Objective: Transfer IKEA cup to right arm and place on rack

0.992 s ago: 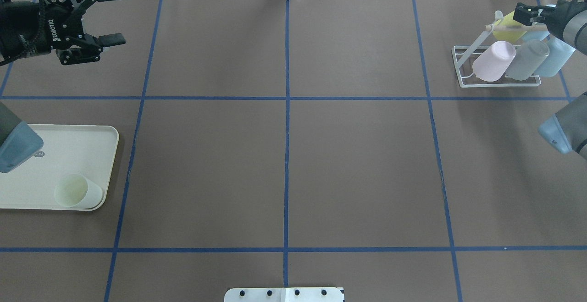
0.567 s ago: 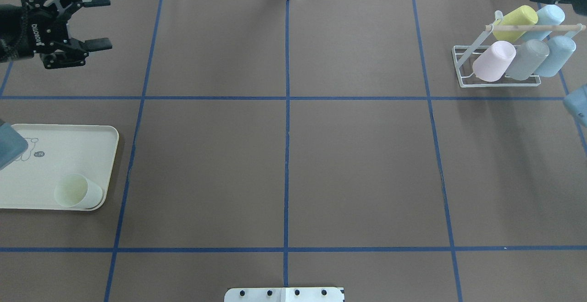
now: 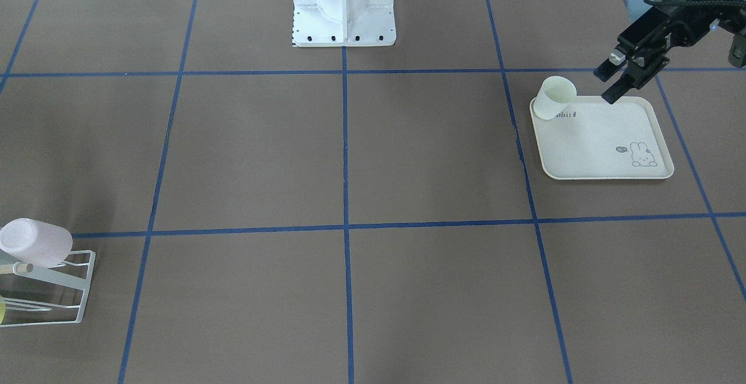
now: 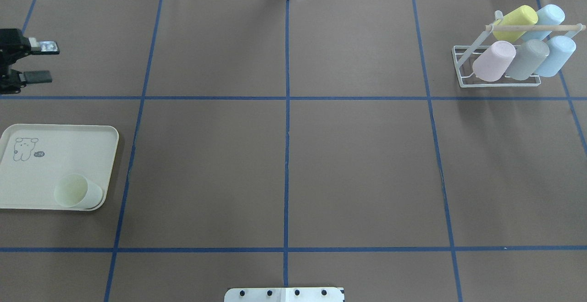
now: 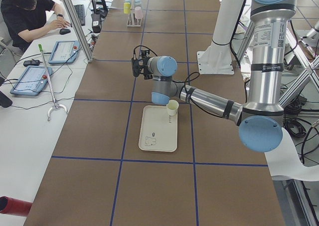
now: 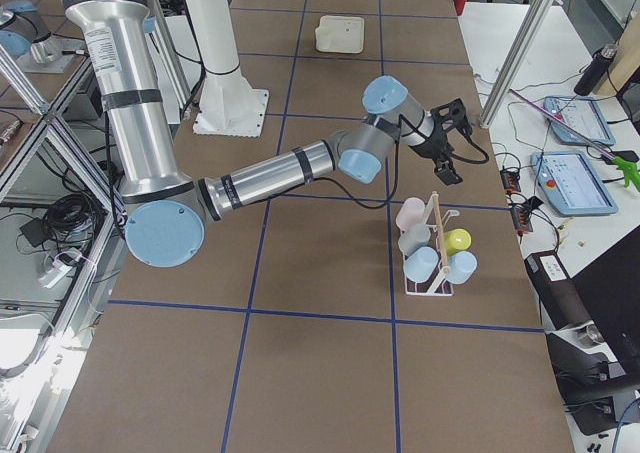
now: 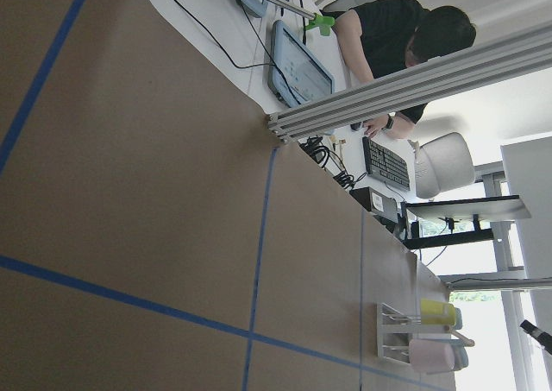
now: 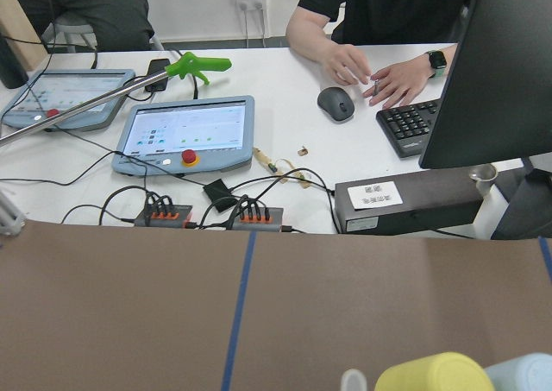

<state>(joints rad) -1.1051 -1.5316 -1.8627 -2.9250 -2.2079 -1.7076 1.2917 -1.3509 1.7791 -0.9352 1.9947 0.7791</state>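
Brown table [image 4: 284, 169], blue tape grid; desks and a seated person [image 8: 388, 11] lay beyond. Cup [image 4: 78, 191] stood upright in tray's [image 4: 59, 141] near corner. Left gripper [image 4: 42, 61] hung past tray, jaws wide apart, empty. Rack [image 4: 463, 70] sat far right. Right gripper [image 6: 447, 153] was near rack; jaws wide apart.

A brown counter [image 4: 357, 164], gridded with blue tape [image 4: 287, 155], fills the overhead view. In the right wrist view a white desk [image 8: 285, 85] spans twelve o'clock, bearing a tablet [image 8: 185, 132] at ten, a mouse [image 8: 335, 104] and a keyboard [image 8: 414, 125] at two. A person [image 8: 388, 3] sits behind it.
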